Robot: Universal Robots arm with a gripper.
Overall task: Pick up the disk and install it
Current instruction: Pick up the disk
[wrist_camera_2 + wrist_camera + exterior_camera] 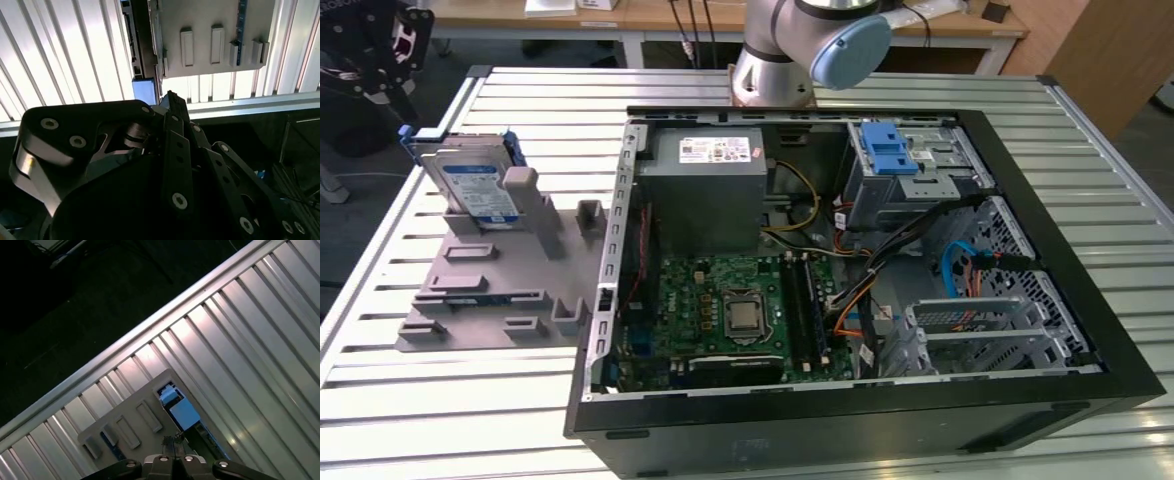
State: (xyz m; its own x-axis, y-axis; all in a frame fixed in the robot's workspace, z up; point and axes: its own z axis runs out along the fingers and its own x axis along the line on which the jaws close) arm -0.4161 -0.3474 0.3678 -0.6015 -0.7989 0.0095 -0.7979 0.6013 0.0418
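Observation:
The disk (470, 185), silver with a white-and-blue label and a blue carrier, stands on edge in a grey holder (480, 290) on the slatted table, to the exterior view's left of the open computer case (854, 290). My gripper (376, 55) hangs in the air above and behind the disk, apart from it, at the far left corner. Its fingers meet at the tips with nothing between them in both wrist views. The first wrist view looks down past the gripper (175, 441) onto the carrier's blue end (182, 412). The second wrist view shows the gripper (170, 96) over the disk (144, 45) edge-on.
Inside the case lie a grey power-supply box (707, 190), a motherboard (720, 310) and a metal drive cage with a blue latch (891, 155) at the back right. Loose cables (947, 260) cross the case's right half. The arm's base (774, 60) stands behind the case.

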